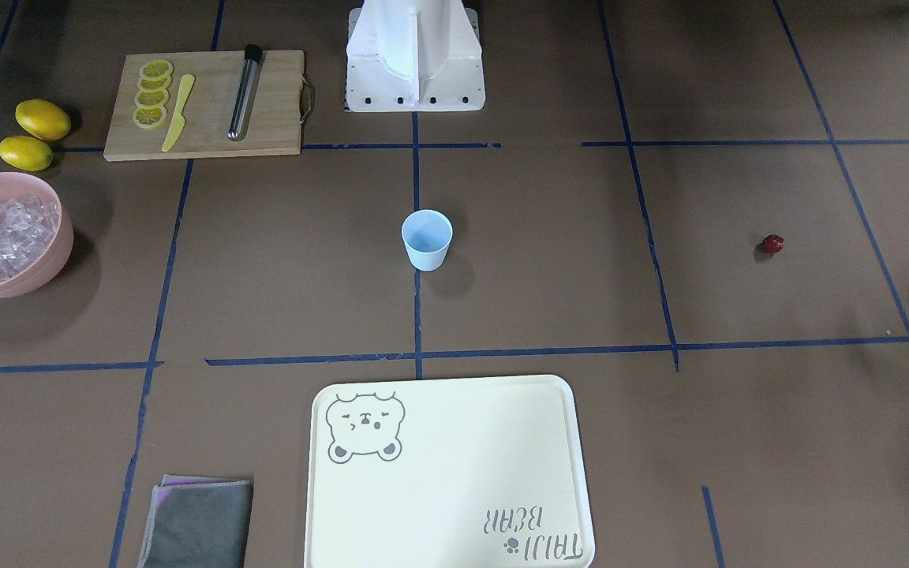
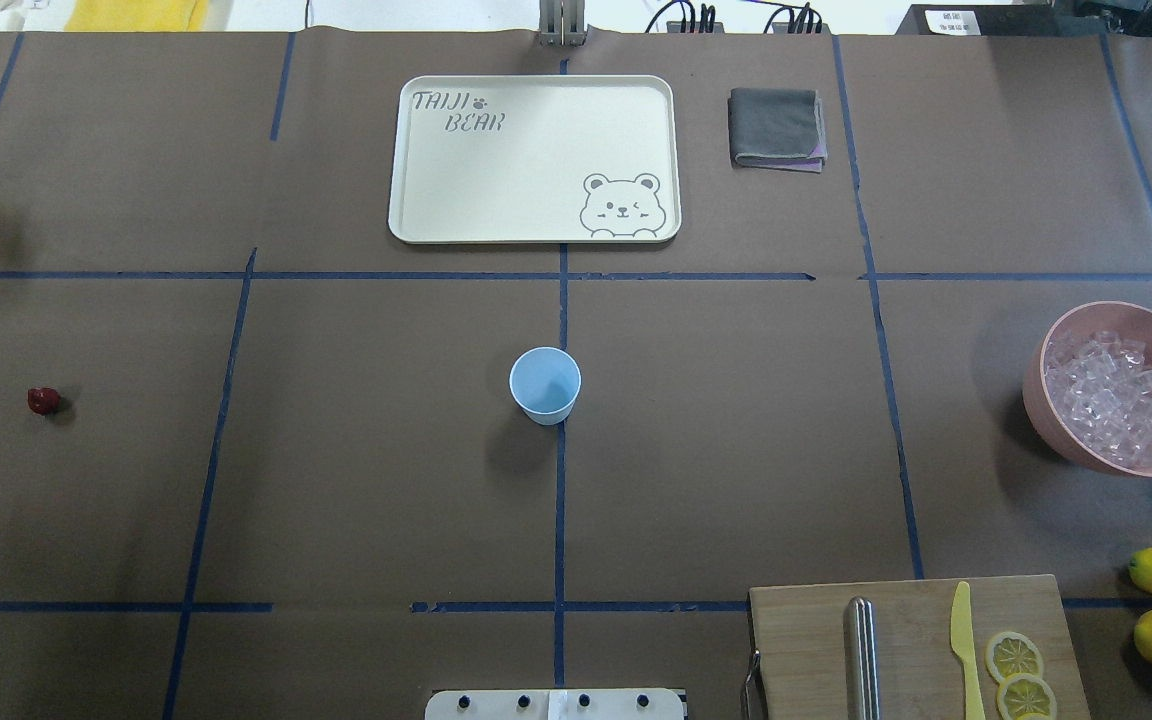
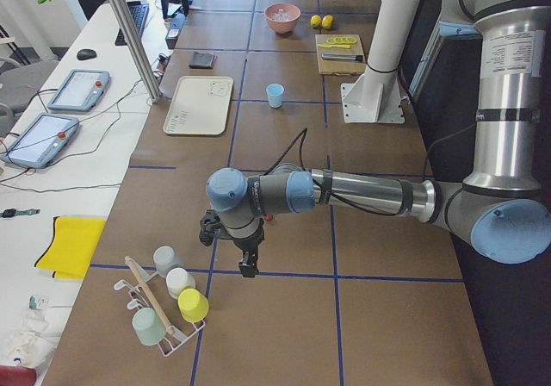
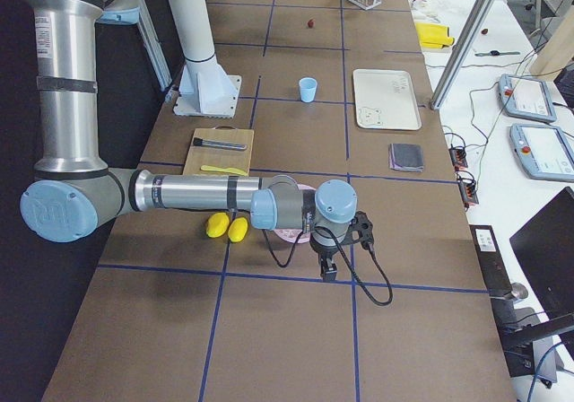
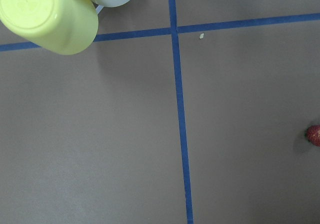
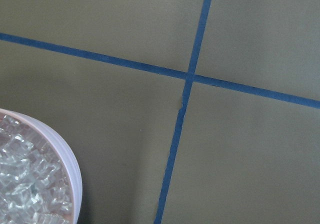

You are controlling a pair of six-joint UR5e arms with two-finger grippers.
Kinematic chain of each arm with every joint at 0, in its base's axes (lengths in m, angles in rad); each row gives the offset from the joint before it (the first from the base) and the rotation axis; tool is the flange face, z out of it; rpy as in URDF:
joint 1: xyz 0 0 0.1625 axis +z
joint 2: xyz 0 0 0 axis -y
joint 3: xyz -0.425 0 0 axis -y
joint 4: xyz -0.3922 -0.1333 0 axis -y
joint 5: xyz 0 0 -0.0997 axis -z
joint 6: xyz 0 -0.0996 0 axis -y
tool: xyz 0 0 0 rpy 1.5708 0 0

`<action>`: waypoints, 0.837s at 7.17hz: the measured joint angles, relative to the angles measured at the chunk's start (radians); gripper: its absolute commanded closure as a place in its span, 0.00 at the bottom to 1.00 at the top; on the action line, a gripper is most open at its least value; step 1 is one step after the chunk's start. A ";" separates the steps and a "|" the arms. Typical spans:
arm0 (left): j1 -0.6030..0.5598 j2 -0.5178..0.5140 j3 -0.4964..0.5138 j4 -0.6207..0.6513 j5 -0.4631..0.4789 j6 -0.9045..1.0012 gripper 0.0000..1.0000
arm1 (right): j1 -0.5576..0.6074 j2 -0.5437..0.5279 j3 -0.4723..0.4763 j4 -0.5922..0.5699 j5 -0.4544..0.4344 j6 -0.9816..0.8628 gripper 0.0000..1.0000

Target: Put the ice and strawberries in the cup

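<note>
Brown paper crossed by blue tape covers the table. At its middle the cup stands upright on a tape line. The strawberry lies alone, well off on my left side. The ice is heaped in the pink bowl far out on my right. My left gripper hangs fingers-down near the berry and a rack of cups. My right gripper hangs beside the bowl. Whether either pincer is apart or together, I cannot tell from these side views.
</note>
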 measured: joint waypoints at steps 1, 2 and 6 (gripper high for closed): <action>0.000 0.003 0.008 0.001 -0.008 0.002 0.00 | 0.000 0.002 0.004 -0.002 0.001 0.000 0.00; 0.000 0.002 0.013 0.002 -0.026 0.000 0.00 | 0.000 0.002 0.007 -0.003 0.002 0.001 0.00; 0.002 0.008 0.010 -0.030 -0.045 -0.001 0.00 | -0.005 -0.009 0.036 0.010 0.016 0.000 0.00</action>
